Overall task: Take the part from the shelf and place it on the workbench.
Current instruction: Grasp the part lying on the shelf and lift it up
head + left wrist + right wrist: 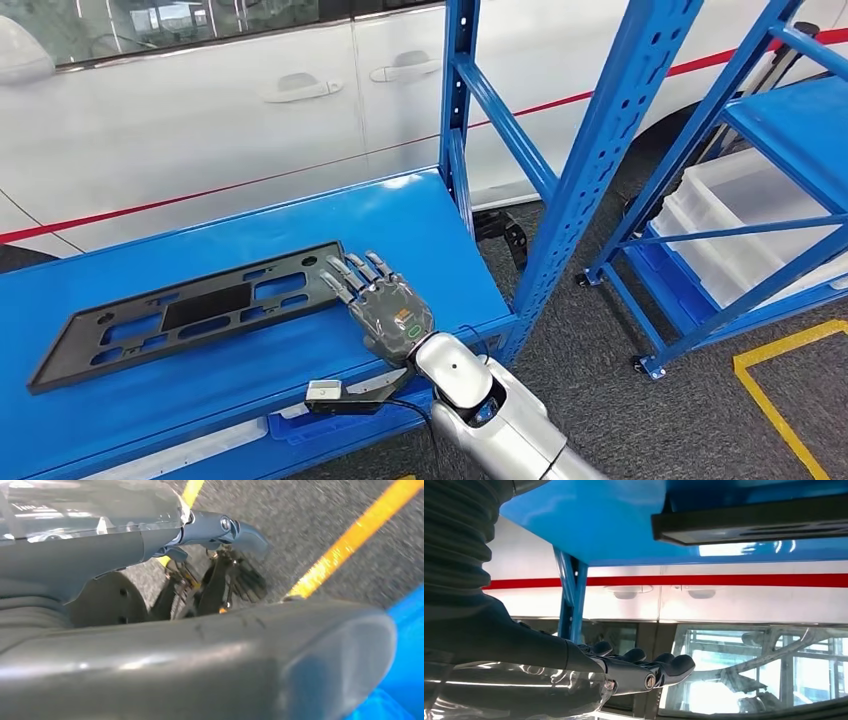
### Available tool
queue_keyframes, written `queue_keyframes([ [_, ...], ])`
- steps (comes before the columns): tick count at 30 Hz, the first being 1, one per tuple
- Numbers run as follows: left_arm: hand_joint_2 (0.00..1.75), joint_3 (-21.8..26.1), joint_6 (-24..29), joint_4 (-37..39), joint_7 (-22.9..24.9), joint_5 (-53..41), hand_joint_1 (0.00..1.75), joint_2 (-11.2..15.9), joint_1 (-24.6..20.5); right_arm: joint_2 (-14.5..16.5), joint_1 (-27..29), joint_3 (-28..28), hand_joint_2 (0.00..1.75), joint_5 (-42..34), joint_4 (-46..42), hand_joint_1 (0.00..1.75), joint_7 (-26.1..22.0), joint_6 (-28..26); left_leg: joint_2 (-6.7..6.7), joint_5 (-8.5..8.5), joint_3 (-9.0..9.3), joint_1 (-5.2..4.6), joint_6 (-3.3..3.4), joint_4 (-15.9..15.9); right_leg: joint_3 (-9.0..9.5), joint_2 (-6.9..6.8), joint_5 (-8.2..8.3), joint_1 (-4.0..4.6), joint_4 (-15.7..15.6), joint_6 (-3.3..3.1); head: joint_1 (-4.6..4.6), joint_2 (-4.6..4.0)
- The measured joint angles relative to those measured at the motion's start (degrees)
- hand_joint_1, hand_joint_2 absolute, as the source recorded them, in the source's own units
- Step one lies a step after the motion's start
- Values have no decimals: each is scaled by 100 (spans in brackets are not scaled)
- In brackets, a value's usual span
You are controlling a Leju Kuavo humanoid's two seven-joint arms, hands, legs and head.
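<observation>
The part (190,310), a flat black plastic panel with cut-out slots, lies flat on the blue shelf (420,225), its long side running roughly along the front edge. The right hand (380,305) is at the panel's near right end with its fingers stretched out straight and apart; they reach over or just beside that end, and whether they touch it cannot be told. Nothing is gripped. The left hand (215,535) hangs over grey floor with yellow tape lines (345,540), its fingers loosely extended and holding nothing. Behind the shelf stands a white car (200,110). By my reading the task has barely begun: grasping, lifting, carrying and setting down all remain.
</observation>
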Motion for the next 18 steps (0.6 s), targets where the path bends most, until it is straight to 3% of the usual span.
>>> queue_keyframes([
  [2, 0, 7, -7, 3, 3, -4, 0, -6, 0, 5, -6, 1, 175, -20, 19, 0, -1, 18, -12, 3, 104, 4, 53, -240, 6, 6, -54, 35, 19, 41, -2, 0],
  [6, 0, 10, 33, 4, 37, -63, 0, -10, 1, 38, -15, 0, 175, -156, 75, 0, -2, 121, -37, -25, 109, -12, 133, -264, 38, 7, -76, 47, -27, -45, 7, 0],
  [12, 0, 10, 83, 4, 94, -149, 0, -16, -22, 240, -73, 11, 175, -187, 315, 0, -4, 187, -42, -72, 133, -32, 207, -264, 93, 5, -78, 43, -110, -50, 8, 0],
  [15, 0, 10, 109, 4, 99, -184, 0, -21, -57, 426, -128, 65, 175, -226, 500, 0, -28, 187, -40, -79, 141, -41, 222, -262, 101, 2, -75, 39, -121, -28, 9, 0],
  [18, 0, 9, 123, 4, 101, -189, 0, -26, -77, 600, -171, 143, 175, -264, 660, 0, -38, 187, -39, -77, 144, -43, 227, -260, 101, -3, -66, 34, -123, 45, 9, 0],
])
